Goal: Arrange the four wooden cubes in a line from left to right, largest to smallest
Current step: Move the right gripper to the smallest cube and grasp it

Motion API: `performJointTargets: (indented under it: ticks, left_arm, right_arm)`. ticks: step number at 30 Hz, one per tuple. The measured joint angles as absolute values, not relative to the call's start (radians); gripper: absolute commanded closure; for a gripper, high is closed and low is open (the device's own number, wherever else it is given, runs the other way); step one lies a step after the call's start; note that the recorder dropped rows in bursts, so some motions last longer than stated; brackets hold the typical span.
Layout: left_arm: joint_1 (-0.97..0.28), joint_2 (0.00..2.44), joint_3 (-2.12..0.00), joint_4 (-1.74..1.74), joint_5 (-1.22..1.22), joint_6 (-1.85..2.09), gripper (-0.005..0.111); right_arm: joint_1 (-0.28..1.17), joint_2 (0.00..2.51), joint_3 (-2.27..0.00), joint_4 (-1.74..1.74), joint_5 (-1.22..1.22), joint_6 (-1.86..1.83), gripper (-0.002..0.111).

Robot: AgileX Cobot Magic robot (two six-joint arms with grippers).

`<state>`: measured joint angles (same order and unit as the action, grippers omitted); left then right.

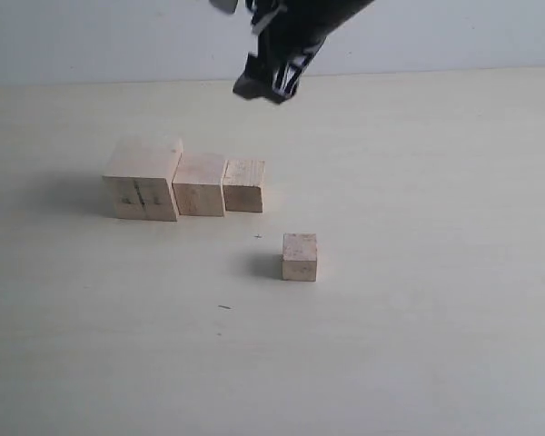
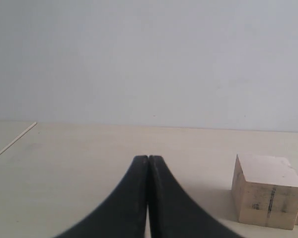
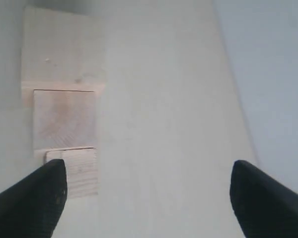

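Three of the four steps look done to us: the largest cube (image 1: 143, 179), the second cube (image 1: 200, 184) and the third cube (image 1: 244, 185) stand side by side on the table (image 1: 418, 345), touching or very nearly so, stepping down in size from left to right in the exterior view; what is left is the smallest cube (image 1: 300, 257), which sits alone, clear of the row, nearer the camera and a little to the right of the third cube, so we judge that it has yet to be set at the right end of the line. The row's long axis runs left to right across the exterior view, roughly parallel to the table's far edge; each cube, having equal sides, has no long axis of its own. The largest cube turns its seamed face toward the exterior camera, the seam upright with dark marks beside it; the smallest cube seems squared to the row, though we cannot tell a slight turn. The right gripper (image 1: 268, 82) hangs in the air above the table behind the row, its fingers spread wide with nothing between them; the left gripper (image 2: 148, 163) has its fingers pressed together on nothing, with the largest cube just off to its side, and it does not show in the exterior view.
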<state>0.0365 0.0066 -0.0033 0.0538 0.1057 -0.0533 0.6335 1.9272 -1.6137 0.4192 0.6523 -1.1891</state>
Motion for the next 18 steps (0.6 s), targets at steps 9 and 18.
performJointTargets:
  ticks: [9,18]
  left_arm:
    - [0.036,0.007,-0.003,0.054,0.106,-0.053,0.104]
    - [0.036,0.007,-0.003,0.054,0.106,-0.053,0.104]
  right_arm:
    - [0.577,1.742,-1.614,0.197,1.015,-0.907,0.024]
    - [0.574,1.777,-1.497,0.353,1.124,-0.901,0.024]
